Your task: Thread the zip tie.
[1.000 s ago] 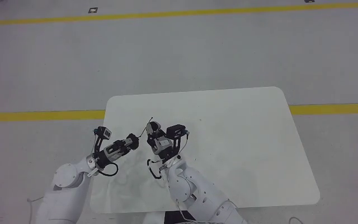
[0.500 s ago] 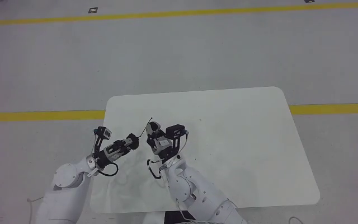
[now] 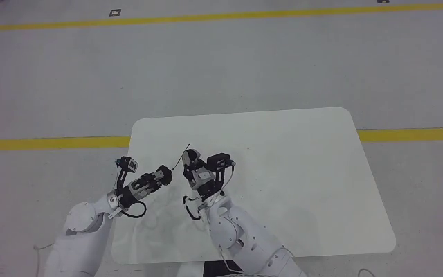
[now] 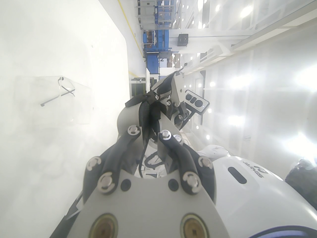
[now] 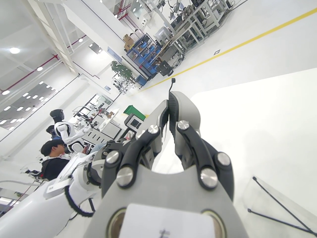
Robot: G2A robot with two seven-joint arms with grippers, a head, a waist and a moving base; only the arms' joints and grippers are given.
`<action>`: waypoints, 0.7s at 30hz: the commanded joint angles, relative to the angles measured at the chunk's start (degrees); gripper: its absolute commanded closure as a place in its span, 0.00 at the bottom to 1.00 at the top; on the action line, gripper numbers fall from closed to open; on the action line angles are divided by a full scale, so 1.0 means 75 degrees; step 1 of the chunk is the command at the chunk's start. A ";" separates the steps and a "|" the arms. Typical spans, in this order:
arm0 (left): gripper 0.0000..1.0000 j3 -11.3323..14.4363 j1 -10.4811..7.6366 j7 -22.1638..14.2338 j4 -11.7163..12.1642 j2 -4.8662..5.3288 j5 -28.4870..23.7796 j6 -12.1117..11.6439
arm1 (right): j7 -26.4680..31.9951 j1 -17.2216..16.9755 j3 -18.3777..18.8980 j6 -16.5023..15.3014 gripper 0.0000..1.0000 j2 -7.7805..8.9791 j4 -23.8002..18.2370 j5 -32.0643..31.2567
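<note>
A thin black zip tie [image 5: 172,81] is pinched in my right gripper [image 5: 169,106], which is shut on it, with the head end poking out past the fingertips. In the top view the zip tie [image 3: 185,152] rises as a fine line from the right gripper [image 3: 190,162], above the table's back-left part. My left gripper [image 3: 165,173] sits just to its left, nearly touching. In the left wrist view the left gripper [image 4: 148,107] is shut, a black strap end [image 4: 130,103] juts from its fingers, and the right gripper [image 4: 171,87] sits right behind.
A clear tray [image 4: 81,105] with spare black zip ties [image 4: 58,95] lies on the white table [image 3: 297,159] near the arms; the tray [image 5: 250,194] also sits beside the right wrist. The table's right and far parts are bare.
The right gripper with the zip tie has shifted slightly to the right, away from the left gripper. The left arm has stayed still.
</note>
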 commanded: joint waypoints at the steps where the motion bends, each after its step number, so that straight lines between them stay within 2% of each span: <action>1: 1.00 0.0000 0.0000 0.0000 0.0000 0.0000 0.0000 0.0000 | 0.0016 -0.0042 0.0032 -0.0017 1.00 0.0016 -0.0073 -0.0023; 10: 1.00 0.0000 0.0000 0.0000 0.0000 0.0000 0.0000 0.0000 | 0.0131 -0.0187 0.0064 -0.0190 1.00 0.0065 -0.0253 -0.0080; 21: 1.00 0.0000 0.0000 0.0000 0.0000 0.0000 0.0000 0.0000 | 0.0180 -0.0102 0.0027 -0.0203 1.00 0.0047 -0.0140 -0.0025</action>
